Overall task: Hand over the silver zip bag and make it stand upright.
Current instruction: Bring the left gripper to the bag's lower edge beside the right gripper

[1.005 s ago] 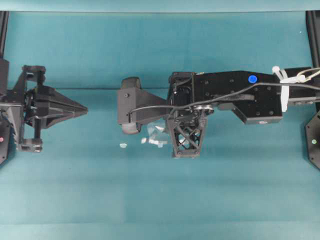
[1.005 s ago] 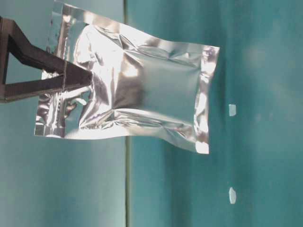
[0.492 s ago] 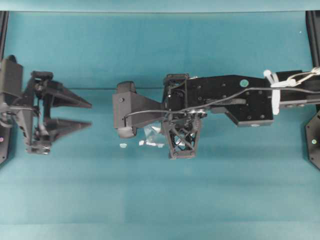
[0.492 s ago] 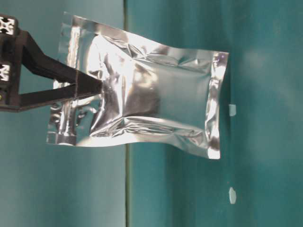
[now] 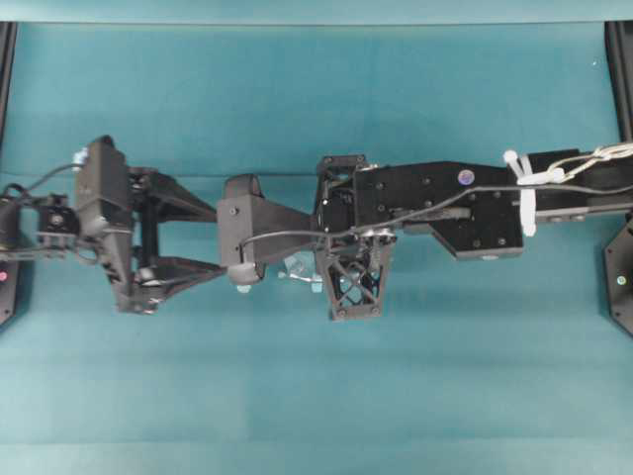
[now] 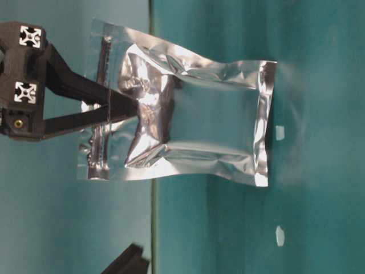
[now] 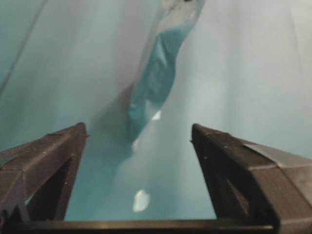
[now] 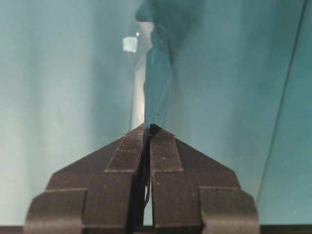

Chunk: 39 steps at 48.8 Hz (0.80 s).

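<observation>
We hold the silver zip bag (image 6: 188, 114) off the desk (image 5: 316, 396) with our right gripper (image 8: 147, 129), its fingers pressed together on the zip end. In the table-level view the pouch hangs from that pinch with its sealed bottom edge toward the teal surface, close to it or just touching; we cannot tell which. Our left gripper (image 7: 139, 141) faces the pouch edge-on with its fingers spread wide, one on each side of the line to the bag, and nothing between them yet.

From the overhead view our two arms sit nose to nose over the middle of the desk, the left fingers flanking the front of the right wrist camera housing (image 5: 242, 233). That crowding is our first worry: if we push the left arm in without care, a finger could clip the housing instead of closing on foil.

The second risk lies in the bag itself. It is thin, crinkled and slippery, seen nearly as a blade from the left wrist, so a small sideways error would let our fingers shut on air or catch only a corner. If we let go on the right before the left has a firm pinch, the pouch would likely flop flat. A grip taken too low or skewed would probably tip it when we try to stand it.

Small white scraps (image 6: 279, 132) lie on the desk nearby; we judge them harmless.
</observation>
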{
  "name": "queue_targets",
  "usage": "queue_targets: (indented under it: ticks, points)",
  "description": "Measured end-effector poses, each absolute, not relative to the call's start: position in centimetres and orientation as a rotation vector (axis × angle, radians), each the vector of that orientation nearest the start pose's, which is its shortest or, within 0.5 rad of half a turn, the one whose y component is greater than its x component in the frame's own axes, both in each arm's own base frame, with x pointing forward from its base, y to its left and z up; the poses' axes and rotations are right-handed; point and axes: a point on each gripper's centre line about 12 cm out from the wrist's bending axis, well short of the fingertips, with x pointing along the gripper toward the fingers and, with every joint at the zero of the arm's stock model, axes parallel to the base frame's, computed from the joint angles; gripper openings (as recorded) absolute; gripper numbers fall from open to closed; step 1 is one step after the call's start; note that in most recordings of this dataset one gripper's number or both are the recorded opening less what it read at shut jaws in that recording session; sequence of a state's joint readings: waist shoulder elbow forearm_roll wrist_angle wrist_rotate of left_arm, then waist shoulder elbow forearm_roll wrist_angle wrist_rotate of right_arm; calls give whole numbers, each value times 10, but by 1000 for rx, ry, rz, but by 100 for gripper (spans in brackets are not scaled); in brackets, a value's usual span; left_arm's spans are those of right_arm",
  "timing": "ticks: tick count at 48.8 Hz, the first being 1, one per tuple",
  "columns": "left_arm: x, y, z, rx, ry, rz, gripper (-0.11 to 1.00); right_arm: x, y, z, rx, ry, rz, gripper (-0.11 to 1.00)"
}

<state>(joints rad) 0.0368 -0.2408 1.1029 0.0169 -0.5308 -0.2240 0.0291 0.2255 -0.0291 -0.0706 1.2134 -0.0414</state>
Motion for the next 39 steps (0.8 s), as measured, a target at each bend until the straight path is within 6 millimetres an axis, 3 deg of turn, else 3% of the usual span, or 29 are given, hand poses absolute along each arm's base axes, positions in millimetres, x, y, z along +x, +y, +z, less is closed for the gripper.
queue_targets:
  ticks: [13, 24, 39]
  points:
    - [323, 4, 132, -222, 354, 46, 93, 440, 5, 230, -125, 1398, 19, 1]
    - [352, 5, 120, -209, 359, 43, 93, 441, 5, 231, -126, 1395, 20, 1]
    - [377, 8, 97, -212, 387, 55, 93, 441, 6, 230, -128, 1391, 22, 1]
